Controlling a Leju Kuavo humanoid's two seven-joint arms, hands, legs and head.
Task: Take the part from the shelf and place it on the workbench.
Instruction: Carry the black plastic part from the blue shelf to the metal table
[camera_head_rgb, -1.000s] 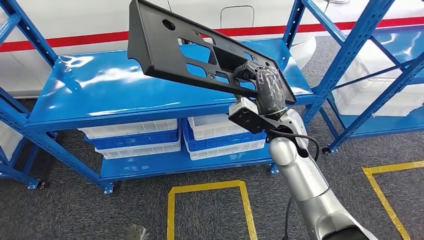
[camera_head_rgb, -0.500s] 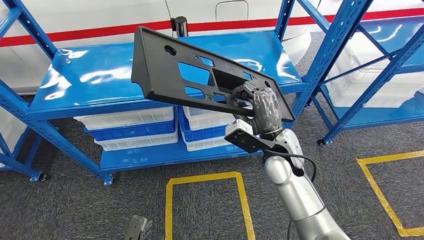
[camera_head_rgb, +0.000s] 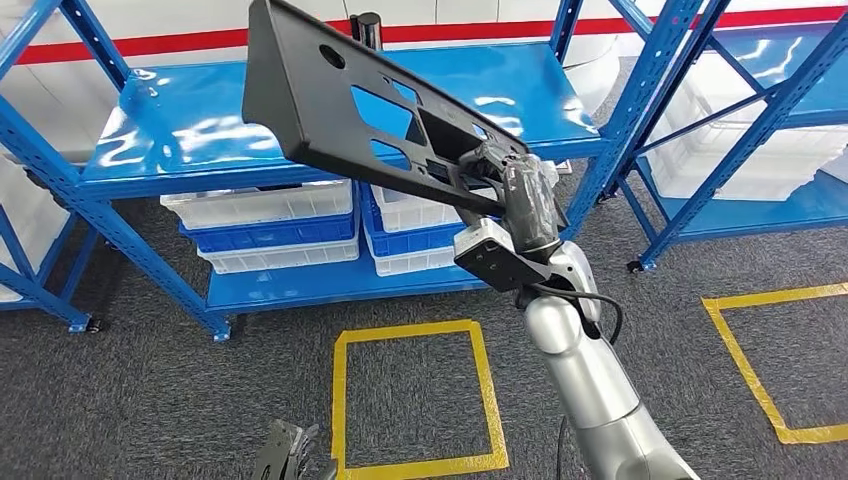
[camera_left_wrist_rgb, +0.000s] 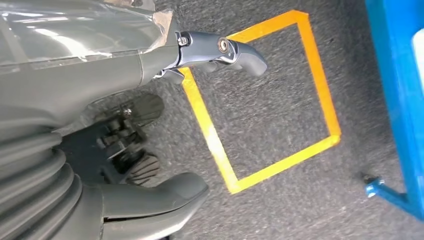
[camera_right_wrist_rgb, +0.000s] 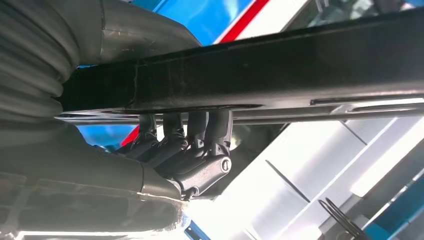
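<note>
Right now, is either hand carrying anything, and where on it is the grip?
The right hand holds the long black part near its right end, fingers curled over its edge. The left hand hangs over the floor, holding nothing.

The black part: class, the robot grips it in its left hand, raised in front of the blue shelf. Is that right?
Not quite. The hand is wrong: the head view shows the right hand gripping the black part, raised in front of the blue shelf. The left hand holds nothing.
</note>
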